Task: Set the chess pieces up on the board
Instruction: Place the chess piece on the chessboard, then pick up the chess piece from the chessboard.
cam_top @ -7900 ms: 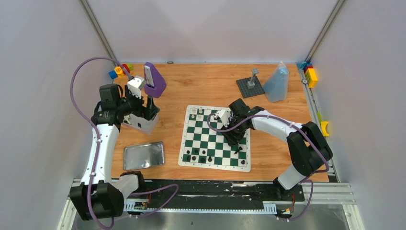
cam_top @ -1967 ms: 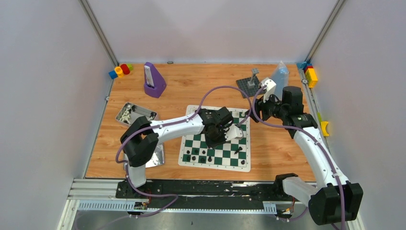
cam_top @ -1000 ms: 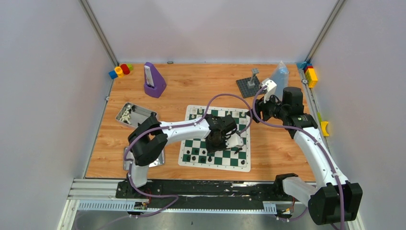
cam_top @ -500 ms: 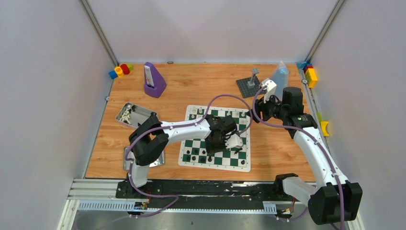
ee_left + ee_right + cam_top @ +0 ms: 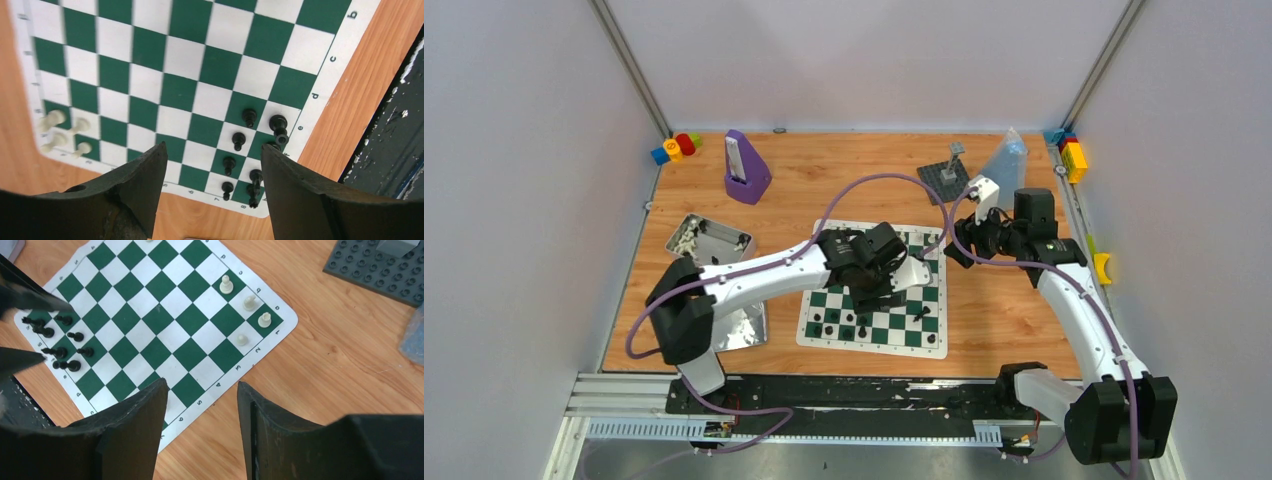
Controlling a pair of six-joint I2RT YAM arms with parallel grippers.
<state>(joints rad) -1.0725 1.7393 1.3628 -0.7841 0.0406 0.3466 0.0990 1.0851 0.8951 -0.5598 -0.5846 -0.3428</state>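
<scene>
The green and white board (image 5: 894, 330) lies mid-table. My left gripper (image 5: 867, 285) hovers over its middle, open and empty. In the left wrist view (image 5: 214, 152) the jaws stand wide apart above the board (image 5: 175, 90). Several black pieces (image 5: 249, 118) stand near one edge and several white pieces (image 5: 52, 119) at the opposite edge. My right gripper (image 5: 956, 252) hangs open and empty over the board's far right corner. The right wrist view (image 5: 201, 386) shows white pieces (image 5: 226, 285) and black pieces (image 5: 76, 336) on the board (image 5: 160, 305).
An open tin (image 5: 712, 240) with white pieces sits at the left, its metal lid (image 5: 742, 326) nearer me. A purple stand (image 5: 746, 168), a grey baseplate (image 5: 946, 180), a plastic bag (image 5: 1004, 170) and coloured blocks (image 5: 674, 148) lie at the back.
My left gripper has come down and reached out from beside the tin to over the board, its elbow swinging left. My right gripper has risen higher above the board.
</scene>
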